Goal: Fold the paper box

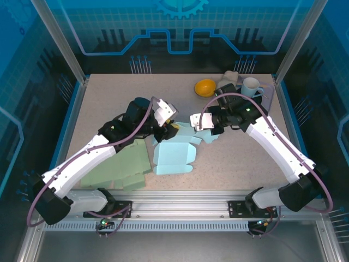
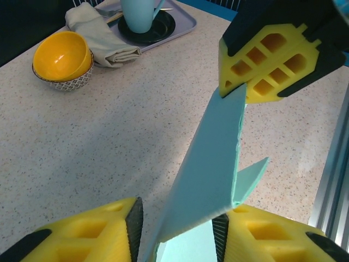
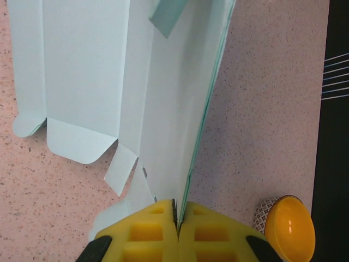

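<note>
The light blue paper box (image 1: 173, 157) is held up above mid-table, partly flat, with one long panel raised. My right gripper (image 3: 177, 210) is shut on that panel's edge (image 3: 163, 98); the left wrist view shows its yellow fingers (image 2: 272, 60) pinching the panel's top corner. My left gripper (image 2: 177, 221) straddles the folded panel (image 2: 212, 158) from the opposite end. Its jaws stand apart: the fold rests against the right pad (image 2: 220, 234), with a gap at the left pad (image 2: 134, 224). In the top view the left gripper (image 1: 168, 129) and right gripper (image 1: 197, 122) face each other over the box.
A green flat sheet (image 1: 120, 164) lies under the left arm. At the back right are a yellow bowl (image 1: 205, 87), a folded cloth (image 1: 230, 78) and a tray (image 2: 180, 27) carrying a pale cup (image 1: 251, 85). The table's metal rail (image 2: 332, 180) is close by.
</note>
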Motion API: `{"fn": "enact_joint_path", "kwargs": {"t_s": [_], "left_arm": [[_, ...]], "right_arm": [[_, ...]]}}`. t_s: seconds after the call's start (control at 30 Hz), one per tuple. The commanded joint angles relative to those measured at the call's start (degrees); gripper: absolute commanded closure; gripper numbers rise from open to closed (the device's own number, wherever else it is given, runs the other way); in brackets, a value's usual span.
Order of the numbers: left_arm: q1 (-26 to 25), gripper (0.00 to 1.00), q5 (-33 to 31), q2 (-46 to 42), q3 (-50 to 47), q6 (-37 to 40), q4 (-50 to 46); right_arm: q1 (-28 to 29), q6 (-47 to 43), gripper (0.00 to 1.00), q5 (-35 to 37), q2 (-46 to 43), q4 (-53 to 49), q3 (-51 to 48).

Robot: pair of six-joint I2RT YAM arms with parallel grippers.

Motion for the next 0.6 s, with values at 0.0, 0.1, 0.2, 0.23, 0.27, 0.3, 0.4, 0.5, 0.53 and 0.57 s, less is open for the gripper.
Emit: {"fn": "enact_joint_path", "kwargs": {"t_s": [0.0,0.1,0.2,0.23,0.27,0.3,0.4,0.5,0.53,0.57], "left_arm": [[-0.3,0.62,3.2,-1.9,-0.4,1.7,4.1],[-0.4,0.68,3.7,-2.3,-0.5,1.9,4.0],[-0.5,0.78,1.9,-2.4,-0.7,1.8,4.2],[-0.5,0.78,1.0,-2.4,-0.9,1.6,4.4],[-0.5,0.79,0.2,-2.5,-1.2,1.6,4.7],[-0.5,0.78,-0.1,-2.6,-1.6,1.6,5.2],[-0.5,0.7,-1.5,-2.6,-2.3,0.9,6.1],[-0.4,0.66,-5.7,-3.5,-3.1,-0.7,6.4],[-0.2,0.66,-7.5,-4.2,-3.6,-1.8,6.7],[0.4,0.66,-8.9,-5.2,-4.3,-3.4,7.0]], "right_arm": [[2.3,-3.8,1.0,-3.2,-0.6,-3.5,-0.2],[2.5,-4.1,1.0,-2.1,-0.6,-3.7,-0.1],[2.6,-3.8,1.0,-1.1,-0.2,-3.7,0.0],[2.6,-3.6,1.0,-0.9,-0.1,-3.7,0.0],[2.7,-3.3,1.0,-0.7,0.0,-3.7,0.0],[2.8,-3.0,1.0,-0.9,0.1,-3.6,0.1],[2.8,-1.7,1.0,-0.5,0.4,-3.0,0.0],[2.7,1.5,1.0,4.1,1.9,-1.7,0.4],[2.5,2.7,1.0,6.5,2.6,-1.3,0.5],[2.4,3.9,1.0,9.4,3.3,-0.5,0.5]]}}
